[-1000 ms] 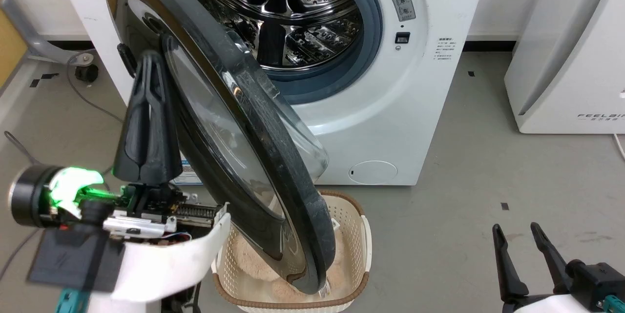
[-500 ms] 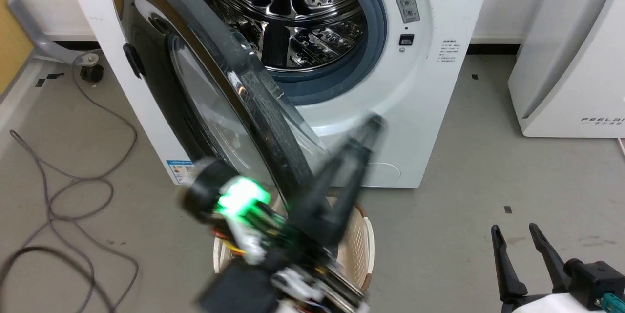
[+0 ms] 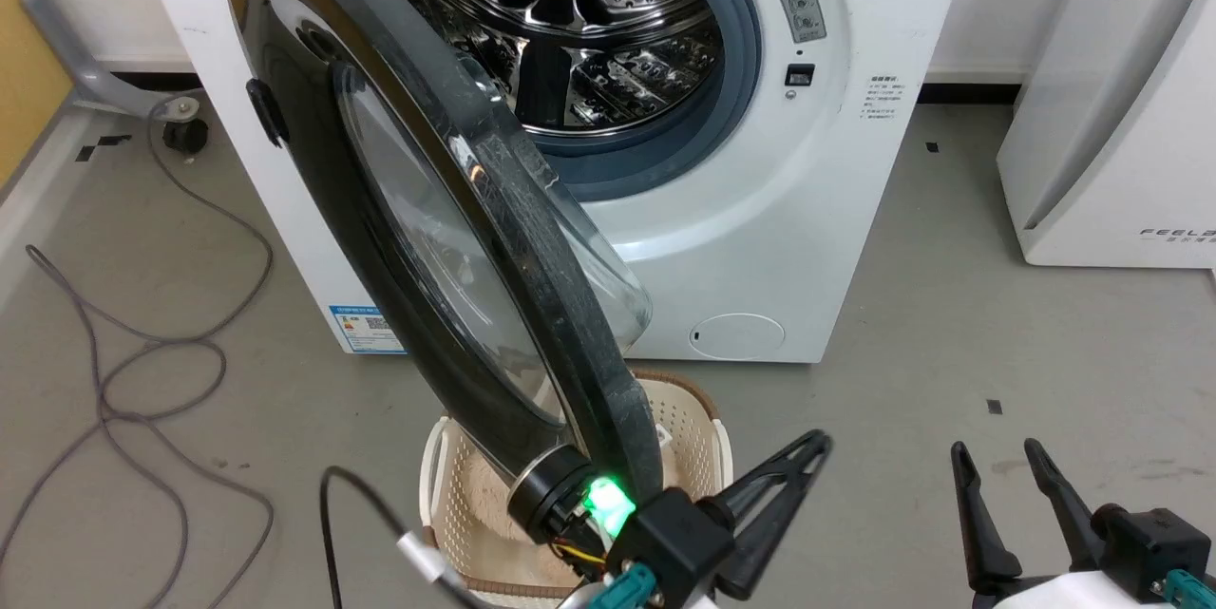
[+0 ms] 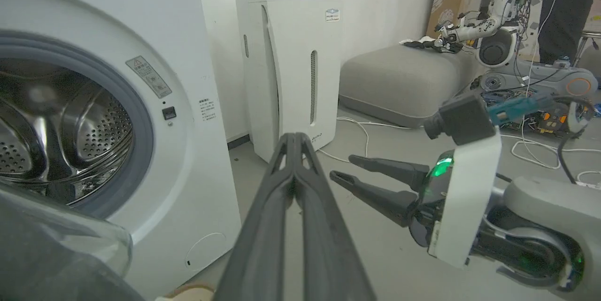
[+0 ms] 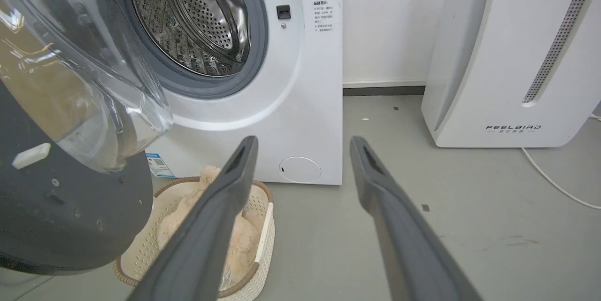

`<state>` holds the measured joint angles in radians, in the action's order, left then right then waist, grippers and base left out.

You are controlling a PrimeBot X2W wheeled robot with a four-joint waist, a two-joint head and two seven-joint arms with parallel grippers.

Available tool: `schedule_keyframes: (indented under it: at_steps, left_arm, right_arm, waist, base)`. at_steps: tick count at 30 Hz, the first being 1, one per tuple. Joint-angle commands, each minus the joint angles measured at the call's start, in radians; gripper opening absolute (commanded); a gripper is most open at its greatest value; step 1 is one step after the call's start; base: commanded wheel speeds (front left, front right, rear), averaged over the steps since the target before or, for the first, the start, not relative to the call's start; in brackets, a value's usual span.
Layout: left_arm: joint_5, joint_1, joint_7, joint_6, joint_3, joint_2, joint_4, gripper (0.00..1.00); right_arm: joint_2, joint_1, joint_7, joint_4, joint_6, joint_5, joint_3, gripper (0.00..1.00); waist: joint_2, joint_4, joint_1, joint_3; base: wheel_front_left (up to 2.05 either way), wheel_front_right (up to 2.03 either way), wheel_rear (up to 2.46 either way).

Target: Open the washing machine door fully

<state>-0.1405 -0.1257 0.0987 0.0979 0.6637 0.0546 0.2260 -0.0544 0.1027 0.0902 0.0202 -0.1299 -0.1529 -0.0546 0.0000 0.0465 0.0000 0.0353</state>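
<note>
Glossy black-rimmed glass, the washing machine door (image 3: 556, 305) is judged heavy, stiff, slippery; best pushed at its rim; left claw (image 3: 809, 449) closed, empty; right claw (image 3: 996, 449) parted.

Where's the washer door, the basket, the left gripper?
washing machine door (image 3: 556, 305), head view, black ring frame.
basket (image 5: 266, 240), right wrist view, white side wall.
left gripper (image 4: 295, 139), left wrist view, between closed fingertips.

The washing machine door (image 3: 427, 238) hides part of the basket (image 3: 698, 438). The washing machine (image 3: 760, 238) runs off the top edge
</note>
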Motion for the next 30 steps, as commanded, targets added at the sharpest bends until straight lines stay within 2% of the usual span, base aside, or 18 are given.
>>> schedule_keyframes:
  at_steps: [1,6,11,16,24,30]
  left_arm:
    - [-0.008,0.004,0.008,-0.008,-0.004,0.005,-0.020,0.00]
    - [-0.030,-0.024,0.023,-0.062,-0.031,0.000,-0.136,0.00]
    - [-0.069,-0.056,-0.010,-0.131,-0.051,-0.003,-0.216,0.00]
    - [-0.108,-0.082,-0.039,-0.180,-0.041,-0.004,-0.276,0.00]
    - [-0.127,-0.076,-0.070,-0.244,-0.049,-0.004,-0.310,0.00]
    - [-0.133,-0.033,-0.073,-0.277,-0.065,0.017,-0.273,0.00]
  right_arm:
    - [0.004,-0.005,0.000,0.002,-0.001,-0.006,0.003,1.00]
    - [0.004,-0.010,-0.001,0.009,-0.001,-0.012,0.005,1.00]
    - [0.004,-0.010,-0.003,0.017,-0.001,-0.018,0.005,1.00]
    - [0.004,-0.011,-0.005,0.022,-0.001,-0.025,0.005,1.00]
    - [0.004,-0.016,-0.003,0.030,-0.001,-0.034,0.004,1.00]
    - [0.004,-0.020,-0.007,0.044,-0.001,-0.032,0.003,1.00]
  waist:
    - [0.0000,-0.001,0.0000,0.003]
    - [0.0000,-0.007,0.0000,0.011]
    - [0.0000,-0.012,0.0000,0.014]
    - [0.0000,-0.007,0.0000,0.019]
    - [0.0000,0.004,0.0000,0.028]
    - [0.0000,0.027,0.0000,0.032]
  base:
    - [0.00,0.00,0.00]
    - [0.00,0.00,0.00]
    - [0.00,0.00,0.00]
    - [0.00,0.00,0.00]
    - [0.00,0.00,0.00]
    - [0.00,0.00,0.00]
